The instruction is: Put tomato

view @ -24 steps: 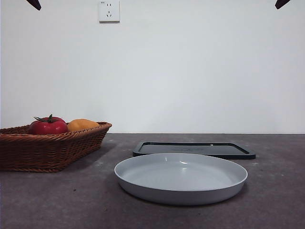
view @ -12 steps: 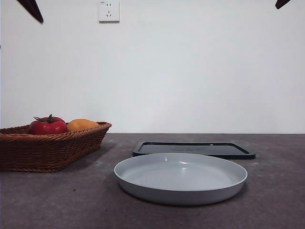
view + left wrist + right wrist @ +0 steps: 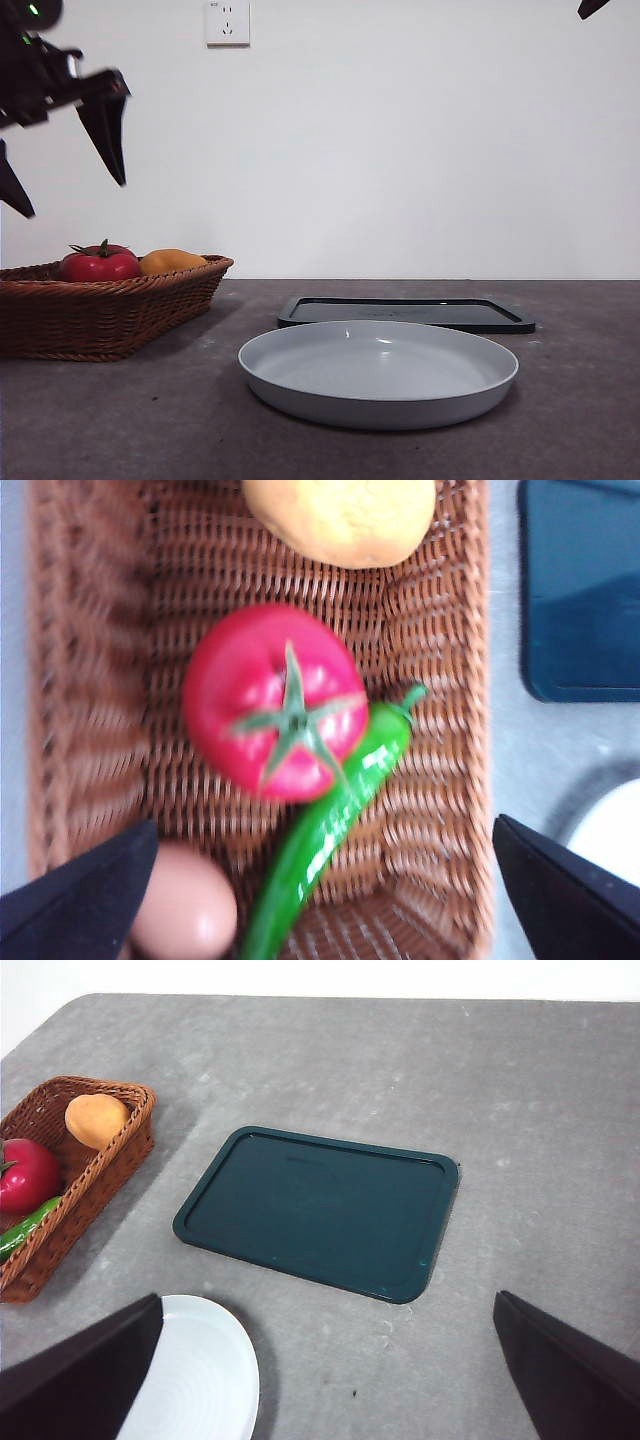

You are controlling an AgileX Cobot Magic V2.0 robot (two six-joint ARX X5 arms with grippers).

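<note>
Centrally in the basket lies the tomato, stem up, touching a green pepper that runs diagonally along one side of it. An orange fruit sits near one end of the basket and an egg near the other. Above the basket hangs the left gripper, its jaws spread wide and holding nothing, well clear of the tomato. Beside the basket on the table stand a grey plate and, behind it, a dark tray. High at a top corner waits the right gripper, jaws likewise spread and empty.
</note>
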